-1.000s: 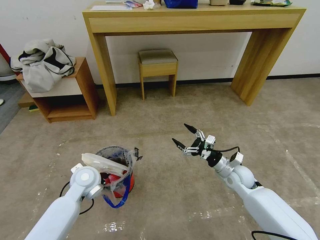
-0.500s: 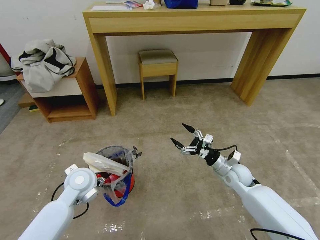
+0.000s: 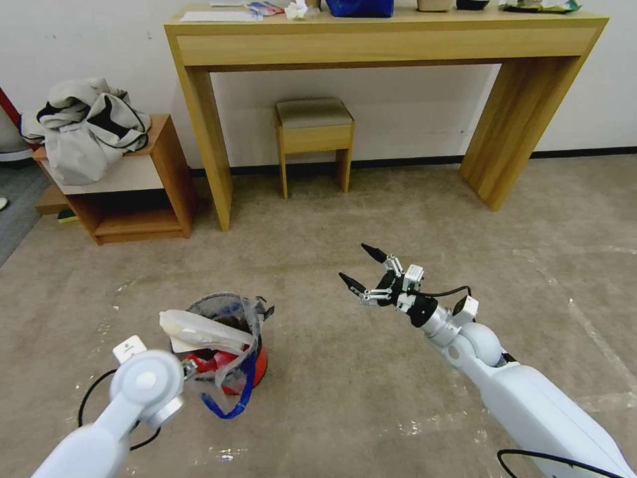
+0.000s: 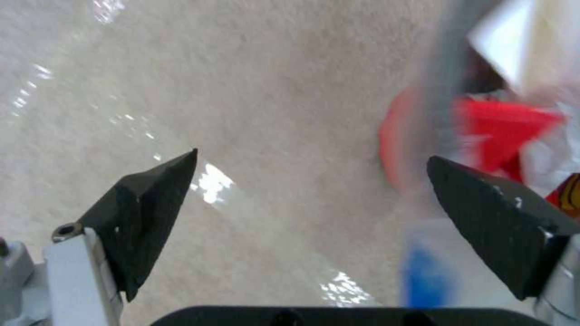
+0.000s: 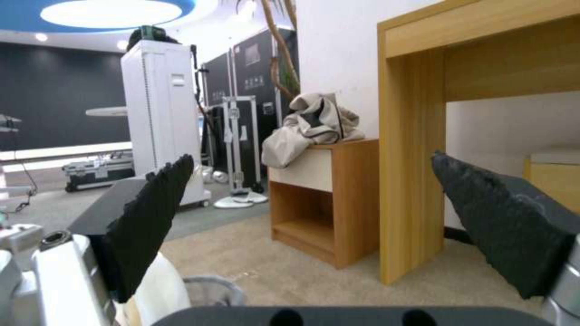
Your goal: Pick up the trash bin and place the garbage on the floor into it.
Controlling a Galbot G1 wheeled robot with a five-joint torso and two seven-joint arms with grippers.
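Bare floor (image 3: 371,411) surrounds the trash bin (image 3: 229,345); left gripper (image 4: 311,181) and right gripper (image 3: 361,267) both gape.

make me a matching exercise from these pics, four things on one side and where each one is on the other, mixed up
Things:
1. trash bin
2. stool
3. grey jacket
4. right hand

Places:
A. under the wooden table, by the wall
B. heaped on the low side cabinet
C. on the floor beside the left hand
D. open in the air above the floor

Pairs: 1-C, 2-A, 3-B, 4-D
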